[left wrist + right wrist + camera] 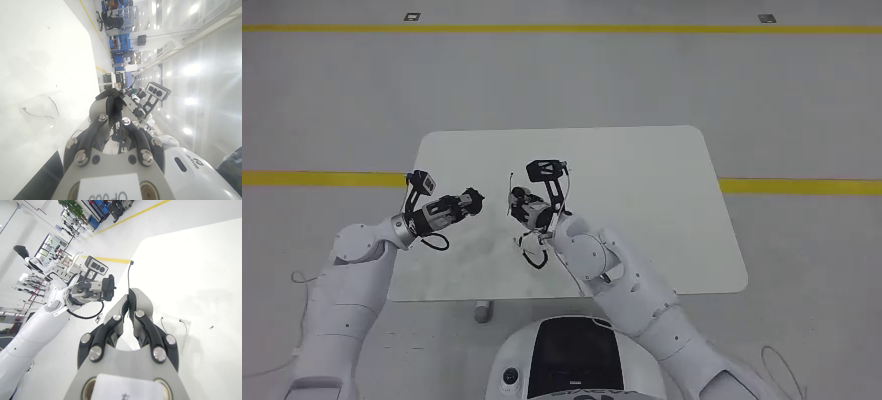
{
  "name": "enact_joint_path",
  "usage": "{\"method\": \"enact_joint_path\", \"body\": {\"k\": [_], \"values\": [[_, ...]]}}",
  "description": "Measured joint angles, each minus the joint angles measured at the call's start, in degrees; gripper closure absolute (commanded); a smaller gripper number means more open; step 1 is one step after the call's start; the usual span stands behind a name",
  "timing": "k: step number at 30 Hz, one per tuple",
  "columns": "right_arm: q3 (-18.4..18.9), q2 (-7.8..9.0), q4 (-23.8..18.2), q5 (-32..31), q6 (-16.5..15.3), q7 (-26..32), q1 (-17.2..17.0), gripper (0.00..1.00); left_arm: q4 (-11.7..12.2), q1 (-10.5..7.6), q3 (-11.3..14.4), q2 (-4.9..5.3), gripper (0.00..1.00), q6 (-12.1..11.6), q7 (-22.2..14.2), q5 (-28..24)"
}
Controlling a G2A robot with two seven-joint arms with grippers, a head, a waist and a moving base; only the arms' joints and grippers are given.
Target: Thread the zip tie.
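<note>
Black zip tie [129, 275] is clamped between the closed pads of the right gripper [129, 298]. It sticks straight out past the fingertips, its square head at the free end, held in the air above the table [642, 200]. In the top view the tie points toward 12 o'clock from that gripper, over the table's left half.

Left gripper [472, 201] sits at 9 o'clock from the right one, near it but apart, facing it. Its jaws are together and a small black piece shows between the pads. It hangs above the table's left part, not touching the tie.

Table is white and matte with rounded corners. In the right wrist view a clear plastic bag [184, 336] lies flat on it beyond the right gripper, with a couple of thin loose ties [163, 325] on it. A small dark speck [211, 327] lies just beside the bag.

Floor is pale grey-white. One yellow line [322, 178] runs from 9 to 3 o'clock behind the table, and a second yellow stripe [562, 28] lies farther off at 12 o'clock.

Room behind, left wrist view: blue bins [121, 41] on racks, a black office chair [111, 20], rows of ceiling lights. Right wrist view: green plants [70, 205] and shelving far off.
</note>
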Motion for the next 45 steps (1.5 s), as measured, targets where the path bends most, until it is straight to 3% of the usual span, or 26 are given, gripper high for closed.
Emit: {"method": "enact_joint_path", "body": {"k": [2,4,5,9,14,18,33,41,45], "values": [[-0.42,0.14,-0.93,-0.87,-2.16,-1.92,-0.72,1.00,0.00,0.00,0.00,0.00,1.00,0.00,0.00,0.00],[-0.25,0.29,-2.01,-1.79,-6.00,-7.71,-2.51,1.00,0.00,0.00,0.00,0.00,1.00,0.00,0.00,0.00],[-0.27,0.31,-2.20,-2.32,-6.35,-10.50,-3.19,1.00,0.00,0.00,0.00,0.00,1.00,0.00,0.00,0.00],[-2.48,-0.12,-1.39,-6.60,-5.07,-19.39,-4.29,1.00,0.00,0.00,0.00,0.00,1.00,0.00,0.00,0.00],[-6.09,-1.48,3.53,-9.21,-3.64,-27.12,-2.36,1.00,0.00,0.00,0.00,0.00,1.00,0.00,0.00,0.00],[-8.05,-2.57,8.06,-8.44,-4.43,-29.46,0.38,1.00,0.00,0.00,0.00,0.00,1.00,0.00,0.00,0.00],[-7.68,-2.58,8.98,-10.11,-4.32,-31.69,0.04,1.00,0.00,0.00,0.00,0.00,1.00,0.00,0.00,0.00],[-10.63,-4.47,16.27,-14.82,-1.81,-39.44,3.16,1.00,0.00,0.00,0.00,0.00,1.00,0.00,0.00,0.00],[-12.38,-5.84,20.28,-14.55,-2.75,-43.00,4.79,1.00,0.00,0.00,0.00,0.00,1.00,0.00,0.00,0.00]]}}
